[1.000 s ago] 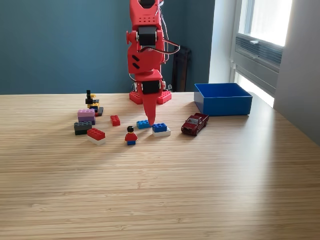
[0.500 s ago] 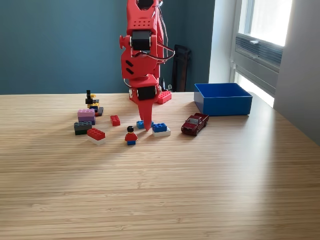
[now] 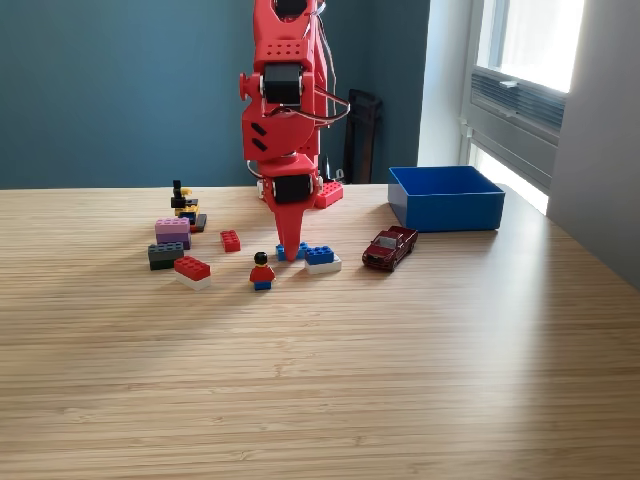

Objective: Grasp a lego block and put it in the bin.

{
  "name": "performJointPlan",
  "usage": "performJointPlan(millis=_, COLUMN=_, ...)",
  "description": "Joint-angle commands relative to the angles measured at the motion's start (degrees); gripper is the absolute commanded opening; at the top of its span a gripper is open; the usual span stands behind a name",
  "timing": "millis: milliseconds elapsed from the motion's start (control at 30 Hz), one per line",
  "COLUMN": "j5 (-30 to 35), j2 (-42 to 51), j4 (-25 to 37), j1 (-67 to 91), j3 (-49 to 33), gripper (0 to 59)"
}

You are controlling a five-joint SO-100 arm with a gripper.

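1. Meanwhile, in the exterior view, the red arm's gripper (image 3: 291,250) pointed straight down with its tip at the small blue lego block (image 3: 290,249), between the minifigure (image 3: 262,271) and the blue-on-white brick stack (image 3: 321,258).
2. Compared with a second earlier, the tip had shifted toward the view's left, from above the gap beside the blue-on-white stack to sit over the small blue block; over the last half second it had hardly moved at all.
3. That settling suggested, as a judgement, that the arm had finished lining up and was at the point of closing on the block, not yet lifting.
4. From this angle the fingers merged into a single red wedge, so whether they were apart, together or clamped on the block could not be told.
5. The small blue block lay on the wooden table (image 3: 400,380), partly hidden behind the tip and no higher than its neighbours, so it had not been raised.
6. The blue bin (image 3: 446,200) stood well apart at the view's right, past the red toy car (image 3: 389,246), with no block seen in it.
7. The red brick (image 3: 192,269), the small red piece (image 3: 230,240) and the pink-and-grey pile (image 3: 170,240) at the view's left sat unchanged.
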State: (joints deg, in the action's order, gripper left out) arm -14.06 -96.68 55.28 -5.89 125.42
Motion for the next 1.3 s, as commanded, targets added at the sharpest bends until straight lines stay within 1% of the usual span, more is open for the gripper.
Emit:
performJointPlan(millis=33, j5=0.53, j2=-0.79, j4=0.97, j1=0.00, j3=3.78, gripper=0.1)
performJointPlan(millis=133, j5=1.32, j2=-1.32, j4=4.04, j1=0.88, j3=4.31, gripper=0.1)
performJointPlan(millis=233, j5=3.96, j2=-2.29, j4=7.82, j1=1.32, j3=1.14, gripper=0.1)
performJointPlan(millis=433, j5=7.03, j2=-10.37, j4=14.41, j1=3.87, j3=-6.15, gripper=0.1)
performJointPlan(millis=667, j5=11.78, j2=-17.93, j4=21.01, j1=15.56, j3=-11.43, gripper=0.0)
performJointPlan(millis=767, j5=13.97, j2=-18.90, j4=22.59, j1=22.59, j3=-12.39, gripper=0.0)
performJointPlan(millis=900, j5=17.31, j2=-19.16, j4=23.12, j1=31.73, j3=-13.62, gripper=0.0)
performJointPlan(millis=1167, j5=21.36, j2=-18.90, j4=23.64, j1=46.49, j3=-16.96, gripper=0.0)
performJointPlan(millis=1300, j5=22.59, j2=-18.90, j4=26.02, j1=53.70, j3=-18.90, gripper=0.0)
